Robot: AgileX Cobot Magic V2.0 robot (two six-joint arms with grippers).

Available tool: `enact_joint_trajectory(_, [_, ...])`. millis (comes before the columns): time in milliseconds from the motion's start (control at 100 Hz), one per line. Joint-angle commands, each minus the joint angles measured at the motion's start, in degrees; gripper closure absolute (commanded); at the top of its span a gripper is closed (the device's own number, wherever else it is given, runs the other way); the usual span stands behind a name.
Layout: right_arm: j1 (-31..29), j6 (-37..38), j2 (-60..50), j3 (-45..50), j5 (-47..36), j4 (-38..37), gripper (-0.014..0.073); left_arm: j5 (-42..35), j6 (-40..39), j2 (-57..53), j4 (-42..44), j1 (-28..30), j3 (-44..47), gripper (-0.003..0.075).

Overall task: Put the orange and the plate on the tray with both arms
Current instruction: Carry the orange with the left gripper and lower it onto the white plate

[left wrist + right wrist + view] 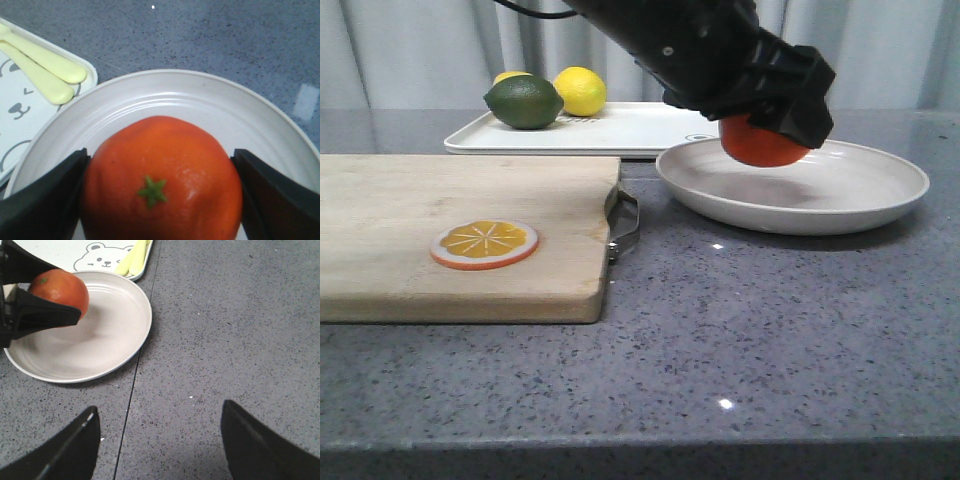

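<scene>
orange (760, 146): whole, glossy, green stem star facing the left wrist camera; clamped between the jaws of the left gripper (160, 192), one finger (45, 197) pressed to each side; held above the plate (840, 195), over its left part, not resting on it, a soft shadow beneath.
plate: off-white, round, raised rim; on the counter (740, 330) toward the far right, its far-left rim just beside the tray's near edge.
tray (630, 128): white, rectangular, at the far edge of the counter; bear print on its surface; two pale yellow utensil handles (47, 72) lie on it near the plate.
lime (524, 101), lemon (581, 90): on the tray's far left end, close together; a second yellow fruit (510, 77) partly hidden behind the lime.
board (460, 225): wooden, metal handle (625, 222) on its right end, at the left edge of the counter; flat orange slice (484, 244) lies on it.
right gripper (160, 437): jaws spread wide, holding nothing, above bare counter to the near right of the plate.
</scene>
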Motion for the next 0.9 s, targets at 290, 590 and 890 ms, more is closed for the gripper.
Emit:
enact_joint_trajectory(290, [-0.03, -0.03, 0.57, -1.99, -3.39, -0.18, 0.0076, 1.08, -0.69, -0.99, -1.41, -0.41, -2.23, 0.0398])
enact_joint_trajectory(590, [-0.03, -0.03, 0.57, -1.99, -3.39, -0.18, 0.0076, 2.07, -0.85, 0.09, -1.52, -0.41, -2.23, 0.0323])
enact_joint_trajectory(890, [-0.03, -0.03, 0.57, -1.99, -3.39, -0.18, 0.0076, 2.21, -0.85, -0.01, -1.45, -0.41, -2.23, 0.0124])
